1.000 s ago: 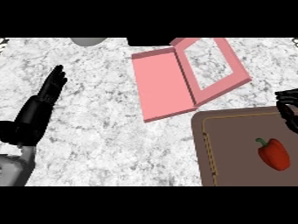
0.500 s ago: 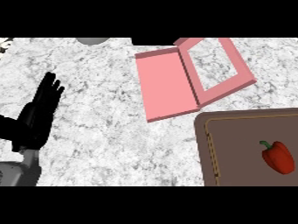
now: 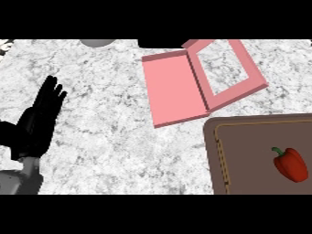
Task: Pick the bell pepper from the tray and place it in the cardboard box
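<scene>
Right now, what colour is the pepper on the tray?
The bell pepper is red with a green stem, seen in the head view.

Head view. Left hand: black, open, fingers straight and held close together, pointing up and slightly rightward; thumb spread wide to the hand's left. Below the palm, the wrist narrows into the grey forearm, which enters from the lower left edge of the view. The hand holds nothing and is resting. Right hand and right forearm: outside the view.
</scene>
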Motion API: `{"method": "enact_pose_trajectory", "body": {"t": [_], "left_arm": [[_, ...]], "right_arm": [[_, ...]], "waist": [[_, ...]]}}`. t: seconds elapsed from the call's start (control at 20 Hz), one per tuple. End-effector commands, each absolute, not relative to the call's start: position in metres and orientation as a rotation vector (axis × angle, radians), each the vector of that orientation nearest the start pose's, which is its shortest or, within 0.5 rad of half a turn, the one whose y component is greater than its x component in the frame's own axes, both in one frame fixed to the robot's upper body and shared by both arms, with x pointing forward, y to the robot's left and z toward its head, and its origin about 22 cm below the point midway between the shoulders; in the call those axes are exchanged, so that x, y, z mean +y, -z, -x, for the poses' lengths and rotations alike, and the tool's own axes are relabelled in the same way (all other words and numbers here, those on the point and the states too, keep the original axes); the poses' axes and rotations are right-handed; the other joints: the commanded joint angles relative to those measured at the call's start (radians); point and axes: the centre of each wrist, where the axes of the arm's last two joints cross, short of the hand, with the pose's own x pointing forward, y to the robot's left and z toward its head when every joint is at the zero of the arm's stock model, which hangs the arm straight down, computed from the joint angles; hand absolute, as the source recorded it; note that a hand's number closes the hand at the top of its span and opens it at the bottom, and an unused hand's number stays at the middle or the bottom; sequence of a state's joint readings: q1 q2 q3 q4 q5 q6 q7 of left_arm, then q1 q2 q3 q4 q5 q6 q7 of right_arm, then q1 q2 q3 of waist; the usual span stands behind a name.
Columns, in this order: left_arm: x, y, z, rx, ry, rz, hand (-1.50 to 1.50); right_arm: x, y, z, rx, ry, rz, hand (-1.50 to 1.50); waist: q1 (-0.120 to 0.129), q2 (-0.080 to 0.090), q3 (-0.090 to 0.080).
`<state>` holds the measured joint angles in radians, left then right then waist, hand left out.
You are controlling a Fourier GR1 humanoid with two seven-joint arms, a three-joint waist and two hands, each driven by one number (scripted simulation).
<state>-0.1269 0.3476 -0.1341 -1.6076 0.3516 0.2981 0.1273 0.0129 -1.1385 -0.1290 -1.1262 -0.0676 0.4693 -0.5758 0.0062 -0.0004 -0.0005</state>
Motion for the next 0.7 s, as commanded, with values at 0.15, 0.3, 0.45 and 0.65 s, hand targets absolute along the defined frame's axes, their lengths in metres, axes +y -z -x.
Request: {"method": "enact_pose_trajectory", "body": {"t": [0.15,0.3,0.45,0.65], "left_arm": [[0.255,-0.065,-0.272,-1.549,-0.11,-0.079,0.0],[0.259,-0.048,-0.263,-1.535,-0.122,-0.085,0.0],[0.27,-0.037,-0.271,-1.55,-0.135,-0.086,0.0],[0.261,-0.04,-0.252,-1.538,-0.093,-0.069,0.0]], "right_arm": [[-0.505,-0.197,-0.241,-1.302,-1.021,0.314,-1.5],[-0.491,-0.199,-0.225,-1.316,-1.038,0.232,-1.5],[-0.474,-0.191,-0.234,-1.334,-1.025,0.214,-1.5],[-0.454,-0.174,-0.241,-1.319,-1.026,0.249,-1.5]], "waist": [[0.0,0.0,0.0],[-0.023,-0.004,-0.001],[-0.016,-0.001,-0.001],[-0.004,0.0,0.0]]}}
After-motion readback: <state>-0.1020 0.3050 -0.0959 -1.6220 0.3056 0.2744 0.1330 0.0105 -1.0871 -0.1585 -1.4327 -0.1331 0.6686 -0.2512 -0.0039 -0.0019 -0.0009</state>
